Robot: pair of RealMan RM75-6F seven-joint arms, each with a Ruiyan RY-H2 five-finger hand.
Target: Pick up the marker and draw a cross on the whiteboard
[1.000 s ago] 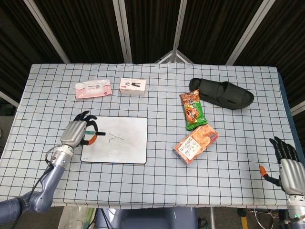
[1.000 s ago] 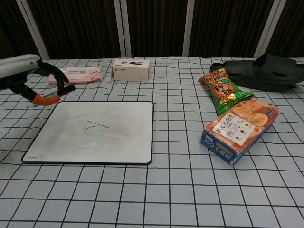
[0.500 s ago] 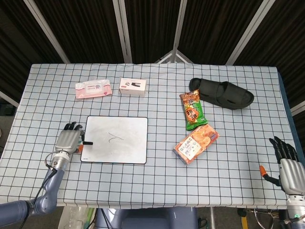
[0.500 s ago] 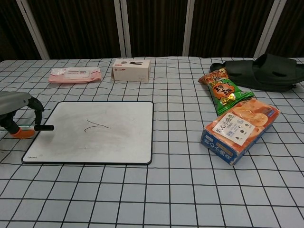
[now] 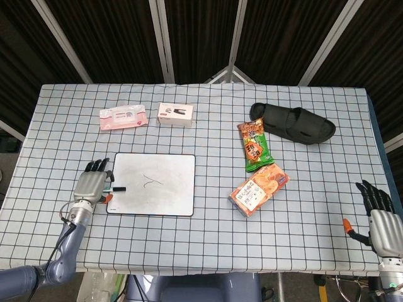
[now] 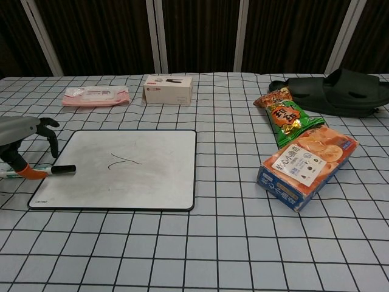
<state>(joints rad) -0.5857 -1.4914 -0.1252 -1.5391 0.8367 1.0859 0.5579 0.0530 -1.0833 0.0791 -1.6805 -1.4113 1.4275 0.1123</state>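
The whiteboard (image 5: 154, 184) (image 6: 127, 167) lies flat at the front left and bears two thin black strokes that meet. The marker (image 6: 45, 171) (image 5: 116, 188) lies flat across the board's left edge, its black cap on the board and its white body on the cloth. My left hand (image 5: 93, 185) (image 6: 21, 137) hovers just left of the board with its fingers raised and spread. Its orange thumb tip (image 6: 29, 173) rests against the marker's body. My right hand (image 5: 381, 217) stays open at the table's front right corner, far from the board, and shows only in the head view.
A pink wipes pack (image 5: 123, 117) and a white box (image 5: 175, 114) sit behind the board. To the right lie a green snack bag (image 5: 254, 145), an orange snack box (image 5: 259, 189) and a black slipper (image 5: 293, 123).
My left hand came down from above the board's left edge with the marker, laid it flat, and spread its fingers off it. The right hand has not moved.
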